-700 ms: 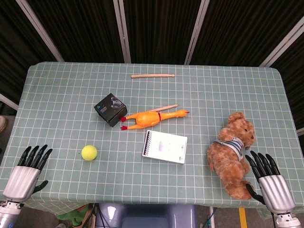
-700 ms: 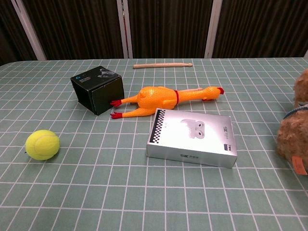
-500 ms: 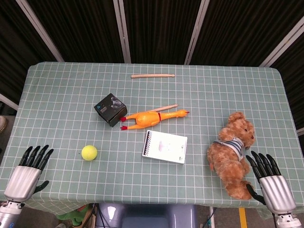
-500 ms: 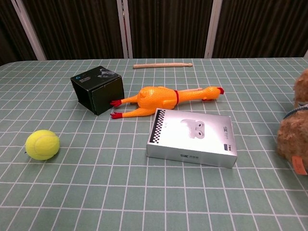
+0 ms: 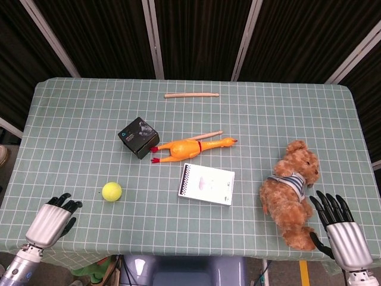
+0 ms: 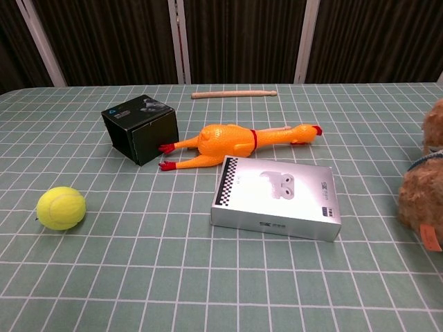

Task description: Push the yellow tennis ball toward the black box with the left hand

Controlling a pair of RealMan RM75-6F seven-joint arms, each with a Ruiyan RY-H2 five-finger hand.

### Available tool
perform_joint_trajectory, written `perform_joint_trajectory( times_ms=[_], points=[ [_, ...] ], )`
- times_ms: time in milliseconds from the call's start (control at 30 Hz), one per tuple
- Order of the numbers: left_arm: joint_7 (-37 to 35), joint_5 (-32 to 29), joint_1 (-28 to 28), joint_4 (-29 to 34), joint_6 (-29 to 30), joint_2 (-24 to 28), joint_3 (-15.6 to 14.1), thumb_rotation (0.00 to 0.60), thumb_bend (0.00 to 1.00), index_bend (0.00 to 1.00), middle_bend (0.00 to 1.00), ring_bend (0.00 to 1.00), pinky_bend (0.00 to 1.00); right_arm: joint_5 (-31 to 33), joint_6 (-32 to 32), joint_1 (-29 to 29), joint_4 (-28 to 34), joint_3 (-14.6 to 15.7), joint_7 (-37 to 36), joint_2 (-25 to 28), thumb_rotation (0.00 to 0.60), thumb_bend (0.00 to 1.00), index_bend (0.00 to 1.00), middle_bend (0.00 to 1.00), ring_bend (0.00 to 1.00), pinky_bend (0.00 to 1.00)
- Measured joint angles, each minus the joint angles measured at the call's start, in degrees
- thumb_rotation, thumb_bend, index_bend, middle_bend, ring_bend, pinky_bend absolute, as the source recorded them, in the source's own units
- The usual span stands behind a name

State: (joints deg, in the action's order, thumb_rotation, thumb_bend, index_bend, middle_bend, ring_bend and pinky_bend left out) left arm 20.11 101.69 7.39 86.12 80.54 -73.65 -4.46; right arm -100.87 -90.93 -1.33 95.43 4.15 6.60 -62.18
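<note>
The yellow tennis ball (image 5: 111, 191) (image 6: 61, 207) lies on the green checked cloth at the front left. The black box (image 5: 138, 137) (image 6: 140, 126) stands behind it and a little to the right, about a box-length away. My left hand (image 5: 52, 219) hovers at the table's front left corner, left of and nearer than the ball, not touching it; its fingers look curled in and hold nothing. My right hand (image 5: 342, 229) is at the front right edge with its fingers spread and empty. Neither hand shows in the chest view.
A rubber chicken (image 5: 187, 146) (image 6: 228, 142) lies with its feet against the black box. A white flat box (image 5: 206, 183) (image 6: 277, 197) sits in the middle, a teddy bear (image 5: 292, 190) at the right, and a wooden stick (image 5: 191, 95) near the far edge.
My left hand has shifted right and slightly away from me, and its fingers have bent in from straight. The ball, the box and the right hand have not moved.
</note>
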Motion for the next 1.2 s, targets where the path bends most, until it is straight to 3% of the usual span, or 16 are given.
perform_joint_trajectory(
  times_ms=[167,533,833,1200],
  points=[
    [0.8,-1.2,0.8,-0.6,-3.8,-1.6,-0.6,0.600,0.32,0.51,0.69,0.40,0.60,0.1,0.0,0.1,0.0,0.0,-0.9,0.3,0.600,0.34,0.00,0.00,0.00,0.00],
    [3.5,-8.8,5.1,-0.2,-16.8,-5.7,-0.3,0.600,0.32,0.49,0.70,0.42,0.67,-0.4,-0.2,0.3,-0.2,0.0,-2.7,1.0,0.600,0.34,0.00,0.00,0.00,0.00],
    [5.0,-9.6,7.7,0.6,-19.2,-7.7,0.7,0.600,0.32,0.49,0.74,0.45,0.69,-0.2,-0.3,0.4,-0.2,-0.2,-3.1,1.2,0.600,0.34,0.00,0.00,0.00,0.00],
    [5.5,-11.3,9.4,0.5,-20.0,-9.0,1.7,0.600,0.32,0.46,0.71,0.45,0.69,-0.2,-0.7,0.4,0.0,-0.3,-3.8,1.6,0.600,0.34,0.00,0.00,0.00,0.00]
  ],
)
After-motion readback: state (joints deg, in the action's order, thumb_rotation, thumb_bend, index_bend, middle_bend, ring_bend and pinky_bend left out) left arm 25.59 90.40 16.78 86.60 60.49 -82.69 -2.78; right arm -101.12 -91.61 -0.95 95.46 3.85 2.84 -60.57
